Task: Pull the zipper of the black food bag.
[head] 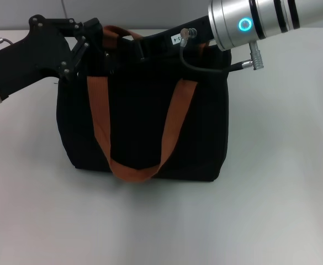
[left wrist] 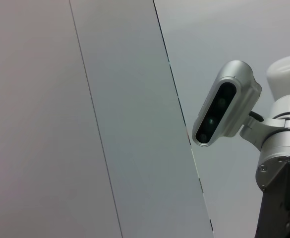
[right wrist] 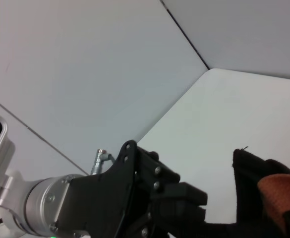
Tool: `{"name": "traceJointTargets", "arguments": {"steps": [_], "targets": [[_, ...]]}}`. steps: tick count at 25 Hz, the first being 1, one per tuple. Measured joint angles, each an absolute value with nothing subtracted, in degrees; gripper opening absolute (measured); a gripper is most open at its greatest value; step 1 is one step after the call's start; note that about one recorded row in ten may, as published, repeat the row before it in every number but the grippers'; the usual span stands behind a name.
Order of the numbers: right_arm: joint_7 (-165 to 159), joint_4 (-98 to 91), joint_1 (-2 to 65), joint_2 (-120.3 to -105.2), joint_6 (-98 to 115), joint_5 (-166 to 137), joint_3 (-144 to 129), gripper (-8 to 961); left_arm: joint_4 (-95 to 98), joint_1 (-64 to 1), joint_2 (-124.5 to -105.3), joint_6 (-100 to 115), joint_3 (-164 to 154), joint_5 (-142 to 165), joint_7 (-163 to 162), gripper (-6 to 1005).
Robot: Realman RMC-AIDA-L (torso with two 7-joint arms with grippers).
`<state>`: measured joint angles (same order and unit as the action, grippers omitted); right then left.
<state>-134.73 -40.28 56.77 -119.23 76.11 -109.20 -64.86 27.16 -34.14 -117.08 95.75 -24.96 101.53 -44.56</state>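
- Two arms meeting over the top edge of the black food bag [head: 144, 132], upright mid-bench [head: 271, 210]; boxy, matte fabric, top edge and zip line running left to right.
- Orange-brown straps [head: 175, 118]: flat webbing, front loop drooping down the front face.
- Left gripper [head: 86, 49] at the bag's top left corner, black linkage against the fabric; jaws closed on the top edge.
- Right gripper [head: 164, 41] across the top from the right, close to the left gripper; jaws hidden, state unknown.
- Zipper: not visible, presumably between the two grippers; nearer arm unclear.
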Motion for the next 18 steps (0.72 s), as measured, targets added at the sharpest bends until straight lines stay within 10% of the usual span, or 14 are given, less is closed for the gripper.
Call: {"name": "traceJointTargets", "arguments": {"steps": [18], "targets": [[-135.02,-40.19,57.86,-119.65,74.41,-108.73,-68.28,231,27.03,-34.20,-117.17,96.44,-24.96,101.46,-44.56,25]]}}
